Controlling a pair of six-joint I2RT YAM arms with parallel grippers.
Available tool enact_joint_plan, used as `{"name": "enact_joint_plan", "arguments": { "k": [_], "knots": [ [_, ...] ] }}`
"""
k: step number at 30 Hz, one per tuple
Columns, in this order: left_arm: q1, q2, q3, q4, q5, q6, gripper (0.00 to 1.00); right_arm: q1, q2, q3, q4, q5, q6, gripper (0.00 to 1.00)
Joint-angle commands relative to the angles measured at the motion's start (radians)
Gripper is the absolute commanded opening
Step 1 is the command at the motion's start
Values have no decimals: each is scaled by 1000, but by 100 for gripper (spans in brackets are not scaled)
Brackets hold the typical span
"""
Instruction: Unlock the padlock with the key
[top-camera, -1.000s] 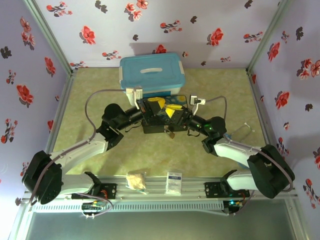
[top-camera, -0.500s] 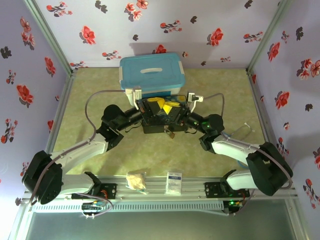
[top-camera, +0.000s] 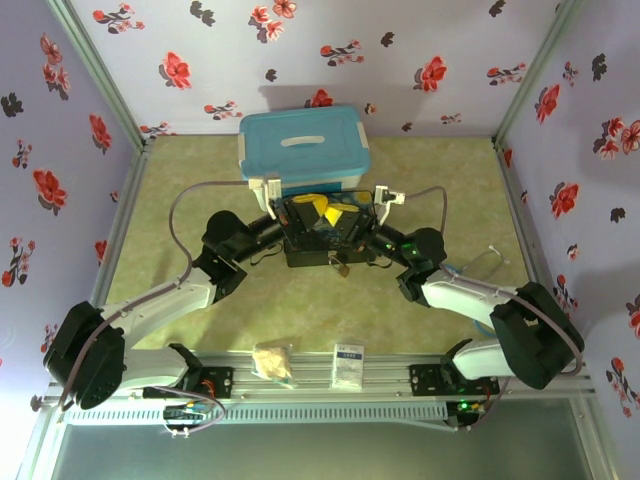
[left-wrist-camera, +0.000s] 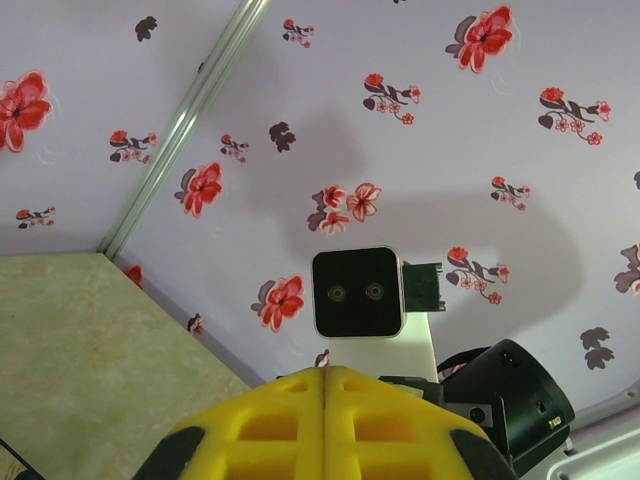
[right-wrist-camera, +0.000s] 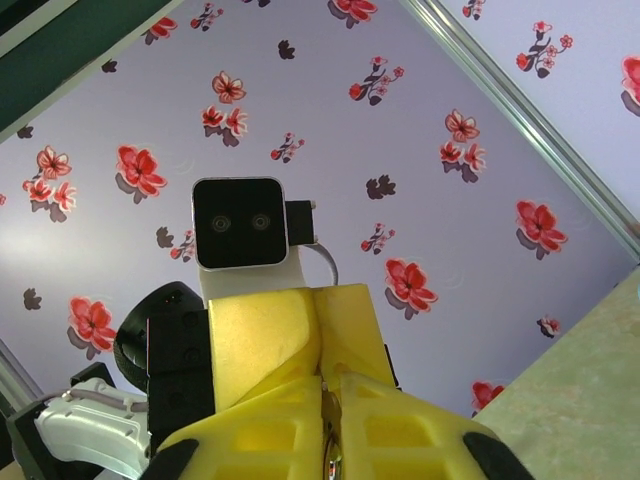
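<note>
My two grippers meet tip to tip above the dark printed tin (top-camera: 303, 252) at mid-table. The left gripper (top-camera: 316, 211) (left-wrist-camera: 325, 400) is shut, its yellow fingers (right-wrist-camera: 268, 340) pressed flat together with nothing showing in the seam. The right gripper (top-camera: 343, 215) (right-wrist-camera: 327, 388) is shut on a thin metal piece that looks like the key (right-wrist-camera: 329, 420), just below the left fingertips. I cannot tell whether the left fingers also pinch it. The small brass padlock (top-camera: 342, 267) hangs at the tin's front side, below both grippers.
A blue lidded box (top-camera: 303, 147) stands right behind the grippers. A crumpled beige wad (top-camera: 272, 360) and a white card (top-camera: 348, 365) lie by the front rail. Floral walls close in the table on three sides. The right wrist camera (left-wrist-camera: 358, 292) faces the left one closely.
The right gripper has closed from half open to shut and has edged left up to the left fingertips. The left arm and the padlock have stayed still.
</note>
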Motion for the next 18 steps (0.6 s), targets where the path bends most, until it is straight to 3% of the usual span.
{"name": "enact_joint_plan", "arguments": {
  "k": [1,5,6,7,9,11,15,18],
  "knots": [
    [-3,-16,-14,24,-25,2,0,10,-3,-5,45,13,-22,2],
    [1,-23,-22,9,-52,2,0,11,-11,-17,44,20,-25,0],
    [4,-30,-23,-11,-71,5,7,11,-11,-22,44,22,-25,0],
    [7,-40,-20,-43,-95,12,22,10,-13,-30,44,26,-25,0],
    [9,-67,-8,-154,-146,54,63,2,-14,-50,41,41,-16,0],
    [8,-91,11,-281,-216,90,73,-19,-10,-70,10,53,0,0],
    [2,-120,19,-482,-367,85,78,-59,-11,-89,-146,74,5,0],
    [-56,-118,30,-623,-498,45,96,-64,-64,-87,-369,91,-78,0]
  ]
}}
